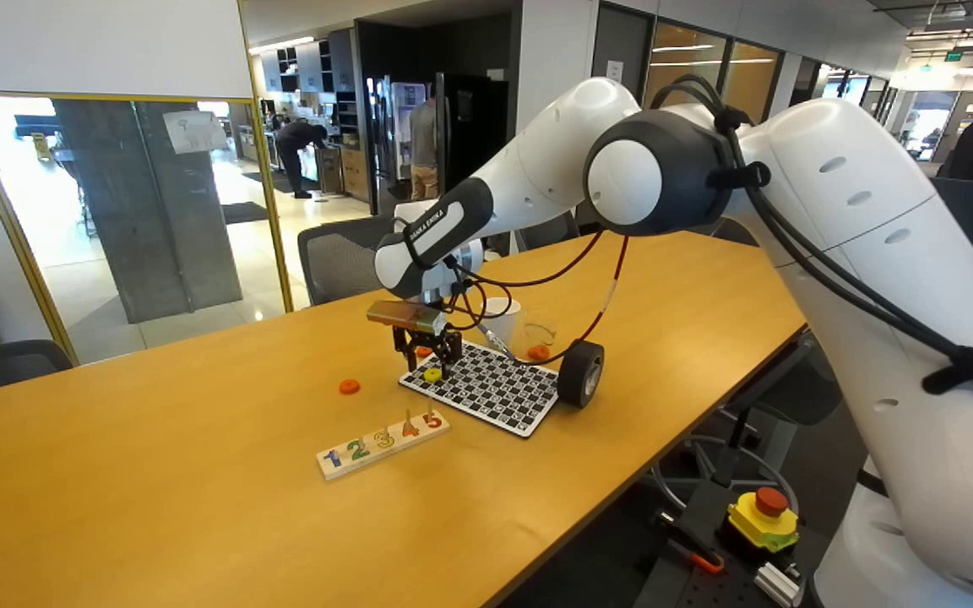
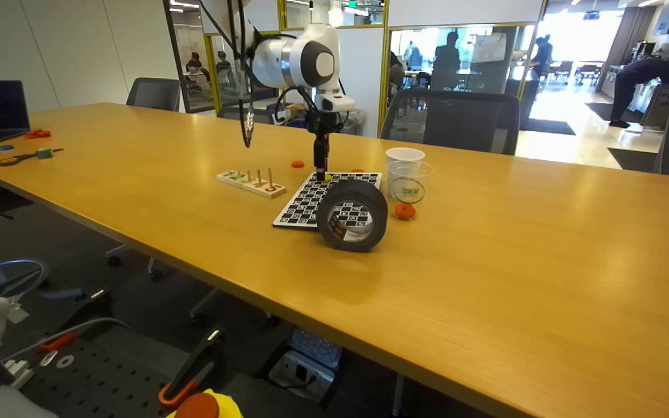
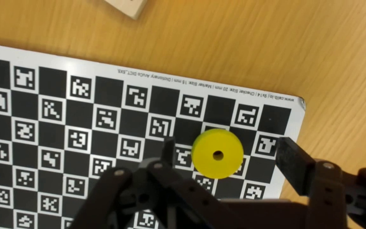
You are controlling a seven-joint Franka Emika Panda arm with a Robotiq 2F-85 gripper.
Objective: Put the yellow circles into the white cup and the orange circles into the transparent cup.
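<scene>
Gripper stood wide astride yellow circle.
In an exterior view, left to right: orange circle lay on table; yellow circle lay on checkered board; white cup, then transparent cup, stood nearby.

Checkered board in all views, wrist view nearest, overhead

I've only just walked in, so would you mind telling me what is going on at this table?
A robot arm has its open gripper over a yellow disc on the checkered board, with a gap on both sides, so a pick-up seems likely next. The white cup, meant for yellow, stands near the transparent cup. Two orange discs lie loose on the table; at least one more orange disc shows low at the transparent cup, though I can't tell whether inside.
</scene>
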